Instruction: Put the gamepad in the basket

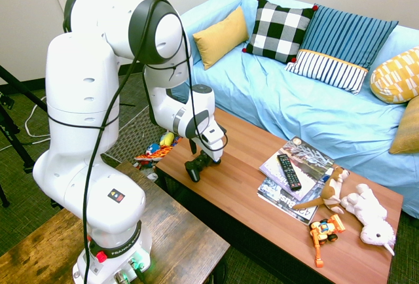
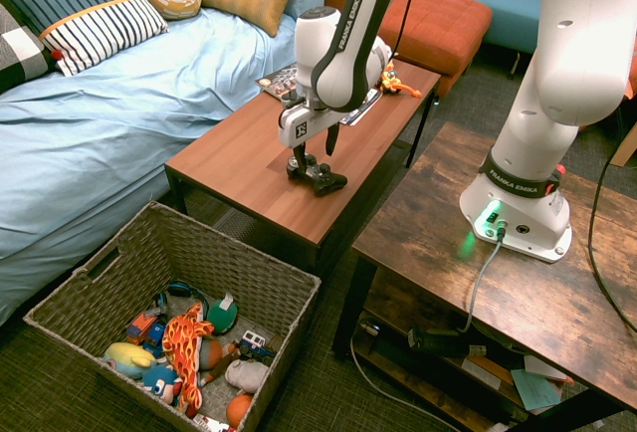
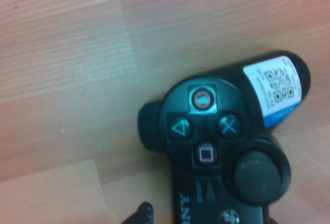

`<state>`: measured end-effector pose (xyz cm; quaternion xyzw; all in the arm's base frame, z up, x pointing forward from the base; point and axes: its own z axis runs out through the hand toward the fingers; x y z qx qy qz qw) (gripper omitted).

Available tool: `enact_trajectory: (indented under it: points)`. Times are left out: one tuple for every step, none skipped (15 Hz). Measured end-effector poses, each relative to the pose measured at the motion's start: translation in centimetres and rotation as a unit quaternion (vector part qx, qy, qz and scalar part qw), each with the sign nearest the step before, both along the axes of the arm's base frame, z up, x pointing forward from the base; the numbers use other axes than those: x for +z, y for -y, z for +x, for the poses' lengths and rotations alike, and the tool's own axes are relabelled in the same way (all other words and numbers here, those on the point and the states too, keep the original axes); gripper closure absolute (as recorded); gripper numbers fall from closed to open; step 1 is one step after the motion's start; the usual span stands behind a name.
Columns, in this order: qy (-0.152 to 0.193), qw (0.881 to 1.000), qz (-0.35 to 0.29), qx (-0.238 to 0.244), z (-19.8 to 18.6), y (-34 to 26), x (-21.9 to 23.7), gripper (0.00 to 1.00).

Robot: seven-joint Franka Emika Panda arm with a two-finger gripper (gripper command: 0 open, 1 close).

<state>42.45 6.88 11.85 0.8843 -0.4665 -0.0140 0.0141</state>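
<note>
The large grey-brown woven wicker basket (image 2: 109,271) is sitting on the floor below the table edge. The gripper (image 2: 311,165) is open over the small black plastic gamepad (image 2: 320,178), resting on the reddish wooden coffee table (image 2: 244,168); an off-centre grip would risk a slip during lifting.

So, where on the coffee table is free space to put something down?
The coffee table is bare between the gamepad and the magazines, and along its front edge there. The far end is crowded: remote, magazines, plush toys, orange toy. The gripper stands over the gamepad.
</note>
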Motion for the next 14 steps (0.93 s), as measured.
enact_trajectory:
  points:
    - [-0.002,1.0,0.0,-0.003,0.3,-0.2,-0.9,0.0]
    - [-0.005,1.0,-0.001,-0.005,0.6,-0.5,-1.6,0.0]
    - [-0.007,1.0,-0.002,-0.008,0.9,-0.6,-2.1,0.0]
    - [-0.009,1.0,-0.002,-0.011,1.1,-0.7,-2.5,0.0]
    - [-0.01,1.0,-0.002,-0.013,1.2,-0.6,-2.8,1.0]
    - [-0.011,1.0,-0.001,-0.014,1.3,-0.5,-3.1,1.0]
    - [-0.011,1.0,0.0,-0.014,1.3,-0.4,-3.3,1.0]
    - [-0.012,1.0,0.0,-0.015,1.3,-0.3,-3.4,1.0]
    - [-0.012,1.0,0.001,-0.016,1.2,-0.2,-3.6,1.0]
    - [-0.013,1.0,0.002,-0.017,1.2,-0.2,-3.6,1.0]
    - [-0.014,1.0,0.004,-0.017,1.2,-0.3,-3.7,1.0]
    - [-0.014,1.0,0.005,-0.017,1.1,-0.3,-3.7,1.0]
    - [-0.014,1.0,0.007,-0.017,1.1,-0.3,-3.7,1.0]
    - [-0.015,1.0,0.009,-0.016,1.1,-0.3,-3.7,1.0]
